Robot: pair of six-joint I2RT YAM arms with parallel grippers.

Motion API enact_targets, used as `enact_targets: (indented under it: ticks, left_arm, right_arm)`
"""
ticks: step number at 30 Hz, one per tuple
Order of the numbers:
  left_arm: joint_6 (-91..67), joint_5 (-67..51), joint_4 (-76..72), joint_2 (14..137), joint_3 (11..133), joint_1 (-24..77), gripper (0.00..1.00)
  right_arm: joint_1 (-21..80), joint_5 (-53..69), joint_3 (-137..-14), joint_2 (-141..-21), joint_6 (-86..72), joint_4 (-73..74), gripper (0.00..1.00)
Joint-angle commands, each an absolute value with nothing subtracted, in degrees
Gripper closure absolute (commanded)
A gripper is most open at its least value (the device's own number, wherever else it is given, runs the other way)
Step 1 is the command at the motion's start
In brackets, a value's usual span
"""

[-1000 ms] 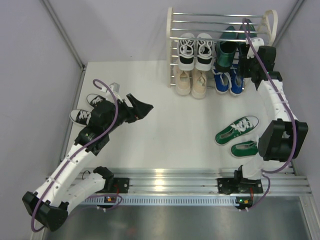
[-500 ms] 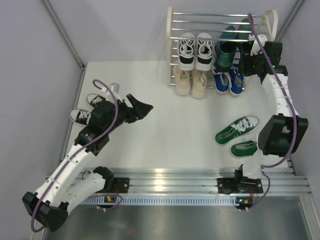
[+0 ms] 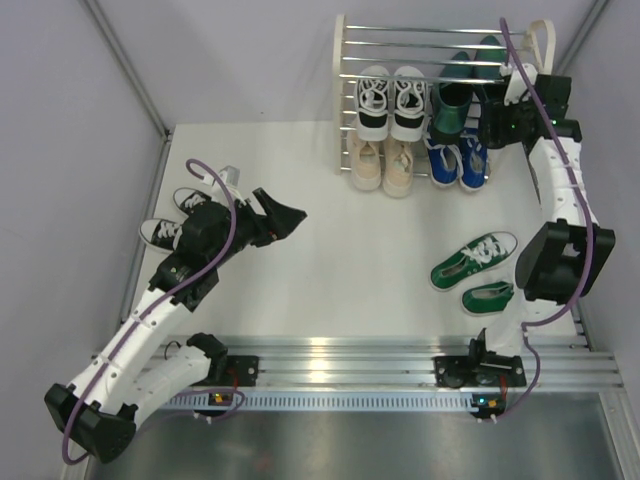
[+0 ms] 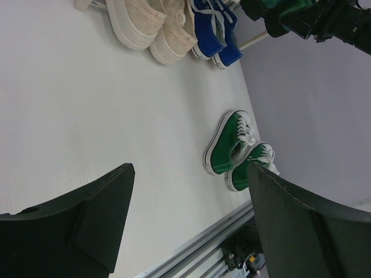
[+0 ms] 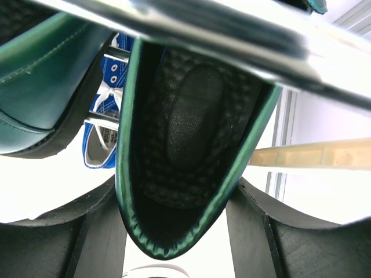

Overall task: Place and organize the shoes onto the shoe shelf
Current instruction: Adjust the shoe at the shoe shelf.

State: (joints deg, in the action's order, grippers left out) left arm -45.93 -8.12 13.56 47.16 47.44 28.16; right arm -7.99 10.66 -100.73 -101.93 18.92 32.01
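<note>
The shoe shelf (image 3: 350,60) stands at the back of the table. On it sit black-and-white sneakers (image 3: 391,100) and a dark green dress shoe (image 3: 452,105); beige lace-ups (image 3: 383,165) and blue sneakers (image 3: 457,162) are on the bottom level. My right gripper (image 3: 497,118) is at the shelf's right end, shut on the heel of the other dark green dress shoe (image 5: 185,133), which lies under a chrome bar (image 5: 203,23). Green sneakers (image 3: 476,262) lie on the table. My left gripper (image 3: 287,216) hovers open and empty, with another black-and-white pair (image 3: 172,218) behind it.
In the left wrist view the green sneakers (image 4: 229,152) lie between my spread fingers (image 4: 87,220), with the beige (image 4: 152,29) and blue (image 4: 215,36) pairs further off. Grey walls close in both sides. A metal rail (image 3: 330,360) runs along the near edge.
My right wrist has turned slightly at the shelf's end, still gripping the dress shoe. The left arm has not moved.
</note>
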Motion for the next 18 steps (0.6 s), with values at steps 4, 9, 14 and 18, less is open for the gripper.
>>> enact_targets:
  ticks: [4, 9, 14, 18]
  left_arm:
    - [-45.6, -9.1, 11.4, 47.3, 47.5, 27.8, 0.16]
    - [-45.7, -9.3, 11.3, 47.2, 47.6, 27.8, 0.16]
    - [-45.6, -9.8, 11.0, 47.8, 47.8, 27.9, 0.16]
    - [-45.5, -9.8, 10.9, 48.2, 48.1, 27.9, 0.16]
  right_arm:
    - [-6.1, 28.6, -107.9, -104.2, 22.1, 29.0, 0.91]
    - [-6.0, 30.8, -108.0, -104.5, 20.9, 28.0, 0.93]
    - [-6.0, 32.8, -108.3, -104.8, 20.1, 27.3, 0.93]
    - [-5.9, 33.1, -109.0, -105.5, 19.8, 27.2, 0.94]
